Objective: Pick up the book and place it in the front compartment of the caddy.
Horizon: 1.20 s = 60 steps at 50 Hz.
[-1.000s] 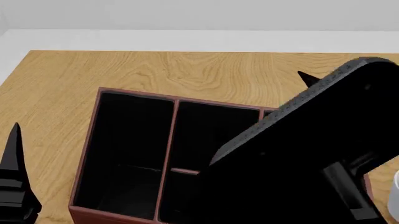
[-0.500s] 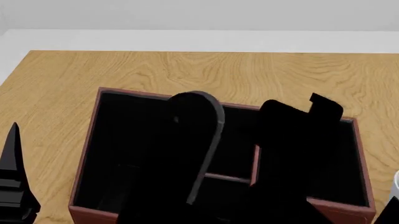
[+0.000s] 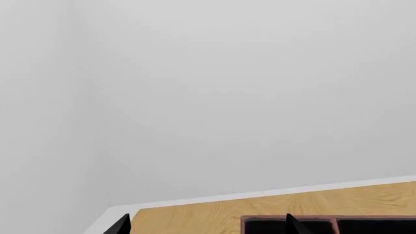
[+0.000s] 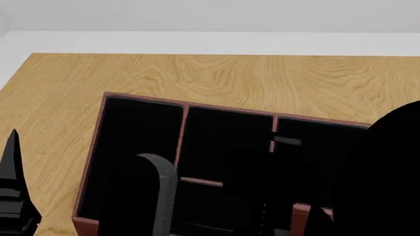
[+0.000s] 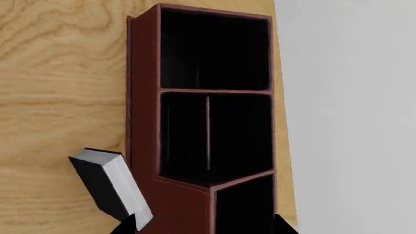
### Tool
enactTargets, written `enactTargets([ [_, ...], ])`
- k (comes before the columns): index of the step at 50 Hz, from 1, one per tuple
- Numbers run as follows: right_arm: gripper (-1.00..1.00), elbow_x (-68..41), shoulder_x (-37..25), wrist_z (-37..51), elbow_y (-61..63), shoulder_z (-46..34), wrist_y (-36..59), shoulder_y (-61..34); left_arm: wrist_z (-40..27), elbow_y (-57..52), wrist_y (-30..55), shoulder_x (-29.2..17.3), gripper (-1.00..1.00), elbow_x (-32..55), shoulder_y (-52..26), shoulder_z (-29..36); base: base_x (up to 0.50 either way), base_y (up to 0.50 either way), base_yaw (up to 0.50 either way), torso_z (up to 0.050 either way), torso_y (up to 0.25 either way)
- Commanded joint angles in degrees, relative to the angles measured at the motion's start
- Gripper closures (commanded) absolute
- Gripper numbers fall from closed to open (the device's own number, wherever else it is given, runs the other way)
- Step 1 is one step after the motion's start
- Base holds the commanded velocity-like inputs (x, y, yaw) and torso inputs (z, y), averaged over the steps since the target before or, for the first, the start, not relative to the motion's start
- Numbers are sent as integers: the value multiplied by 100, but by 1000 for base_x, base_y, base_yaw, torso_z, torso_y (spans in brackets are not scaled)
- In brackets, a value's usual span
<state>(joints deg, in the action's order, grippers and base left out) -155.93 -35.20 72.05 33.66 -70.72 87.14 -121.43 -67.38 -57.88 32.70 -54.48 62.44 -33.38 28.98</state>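
Right wrist view: the book (image 5: 107,187), a thin black slab with a pale grey-white page edge, is seen tilted outside the caddy (image 5: 144,97), just beside its long outer wall and over the desk (image 5: 58,73). It lies against one fingertip of the right pincer (image 5: 201,225), whose two pointed black tips are spread well apart; whether the book touches that tip cannot be told. The caddy is shown as a red-brown, leather-look box with thin straight dividers and a matte black lining. From the head view, the front compartment (image 4: 213,132) is seen as a long black rectangle ended by a short cross divider, partly covered by smooth, rounded black arm parts. Pale wood grain is shown on the desk top. The left pincer (image 3: 206,226) is held spread, its sharp tips apart.
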Motion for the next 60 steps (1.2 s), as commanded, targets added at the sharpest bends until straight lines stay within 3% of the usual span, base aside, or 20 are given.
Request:
enactTargets([
  [1,-100,113,221,-222,25,-105,39,182,11,13,-69,-33,-100,-42,34,29,0,0,0,0,0],
  [22,-100,1047,788,-774,19,-150,227,944,-129,-116,-142,-198,-100,90,-40,29,0,0,0,0,0],
  [60,-100,3529,1039,-2574,282,-115,48,2034,-118,-16,-320,-307,-100,86,-135,164,0,0,0,0,0],
])
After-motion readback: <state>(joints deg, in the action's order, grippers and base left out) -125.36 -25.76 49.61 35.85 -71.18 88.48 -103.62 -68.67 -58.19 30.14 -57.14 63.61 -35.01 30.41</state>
